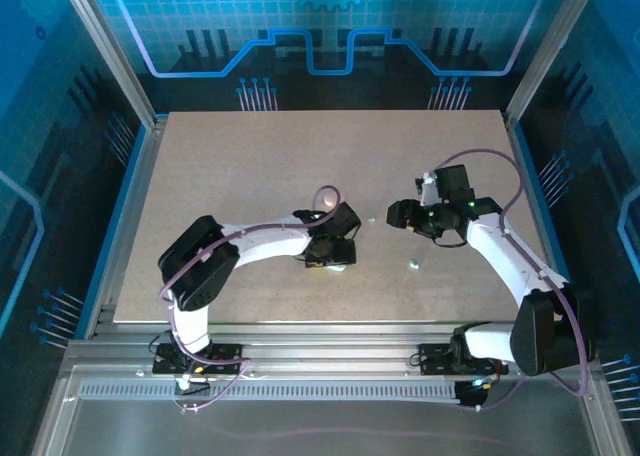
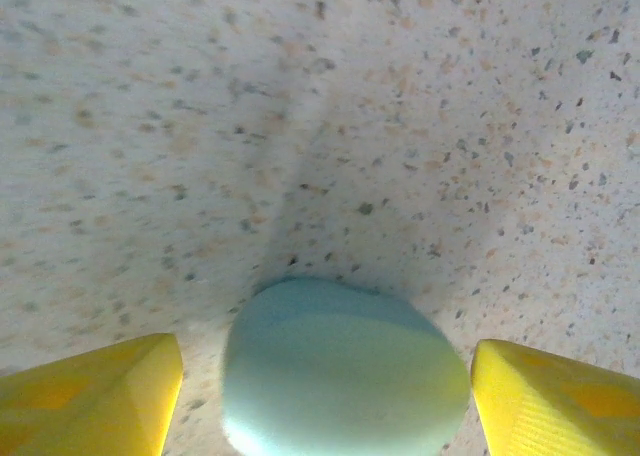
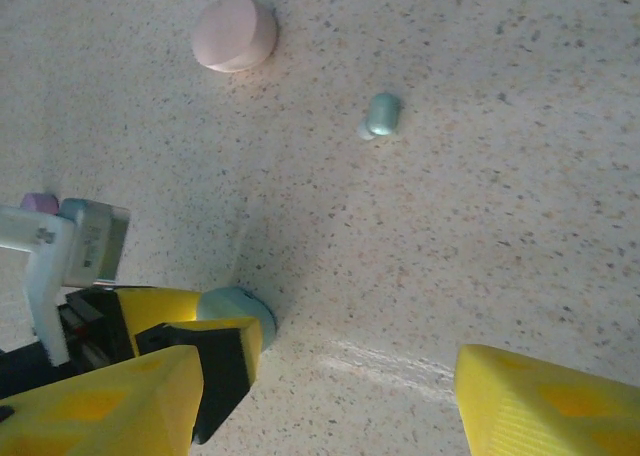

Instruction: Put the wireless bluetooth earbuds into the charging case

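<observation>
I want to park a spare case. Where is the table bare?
The far half of the table, behind both grippers, is bare to the back edge. The middle is crowded: the left gripper straddles the green case, with the right gripper, an earbud and the pink case close by.

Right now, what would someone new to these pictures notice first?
A pale green rounded case sits low in the left wrist view, on the speckled table, between the left arm's open yellow jaws. In the right wrist view, a pink case lies at the top left, with a tiny green earbud alone to its right.
</observation>
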Motion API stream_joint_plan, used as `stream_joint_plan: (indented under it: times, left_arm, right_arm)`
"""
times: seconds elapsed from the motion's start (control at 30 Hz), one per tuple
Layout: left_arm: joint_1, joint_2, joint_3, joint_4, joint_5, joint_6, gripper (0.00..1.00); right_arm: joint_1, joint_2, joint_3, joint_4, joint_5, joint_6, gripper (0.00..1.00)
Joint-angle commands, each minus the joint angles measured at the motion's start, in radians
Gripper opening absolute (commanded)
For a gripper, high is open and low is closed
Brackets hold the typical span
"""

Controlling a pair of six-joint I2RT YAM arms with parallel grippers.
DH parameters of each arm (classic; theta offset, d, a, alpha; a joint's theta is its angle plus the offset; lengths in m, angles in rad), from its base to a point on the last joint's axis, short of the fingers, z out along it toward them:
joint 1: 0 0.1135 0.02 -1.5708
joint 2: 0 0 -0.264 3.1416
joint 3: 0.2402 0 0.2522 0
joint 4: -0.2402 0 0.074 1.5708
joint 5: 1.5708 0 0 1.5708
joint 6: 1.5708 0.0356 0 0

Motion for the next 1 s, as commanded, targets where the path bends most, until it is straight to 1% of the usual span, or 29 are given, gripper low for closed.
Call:
stream_joint_plan:
  times: [0.0,0.07,0.13,0.23,0.3,0.4,0.53,0.63,0.8,0.97]
  left_arm:
    - [0.041,-0.213,-0.123,0.087,-0.103,0.03,0.81]
    - [0.075,-0.332,-0.219,0.162,-0.147,0.06,0.84]
    - [0.126,-0.467,-0.326,0.243,-0.163,0.1,0.84]
    - [0.216,-0.636,-0.46,0.344,-0.173,0.157,0.85]
    - [0.268,-0.727,-0.534,0.405,-0.159,0.208,0.85]
    - [0.301,-0.836,-0.611,0.466,-0.184,0.286,0.85]
    - [0.311,-0.931,-0.698,0.576,-0.176,0.406,0.85]
    - [0.31,-0.982,-0.736,0.609,-0.195,0.45,0.85]
    - [0.313,-1.027,-0.776,0.639,-0.226,0.478,0.86]
    - [0.312,-1.026,-0.783,0.654,-0.229,0.485,0.86]
  right_arm:
    - [0.08,0.033,-0.014,0.073,0.028,-0.166,0.69]
    - [0.13,0.068,-0.009,0.091,0.062,-0.279,0.69]
    - [0.183,0.104,-0.008,0.128,0.063,-0.37,0.69]
    - [0.311,0.166,0.006,0.137,0.129,-0.551,0.7]
    - [0.379,0.198,-0.002,0.163,0.168,-0.65,0.7]
    - [0.435,0.25,0.037,0.138,0.181,-0.759,0.71]
    - [0.482,0.291,0.068,0.101,0.15,-0.916,0.71]
    - [0.51,0.297,0.046,0.102,0.165,-1.026,0.71]
    - [0.54,0.333,0.054,0.109,0.191,-1.053,0.71]
    - [0.556,0.397,0.082,0.125,0.297,-1.07,0.7]
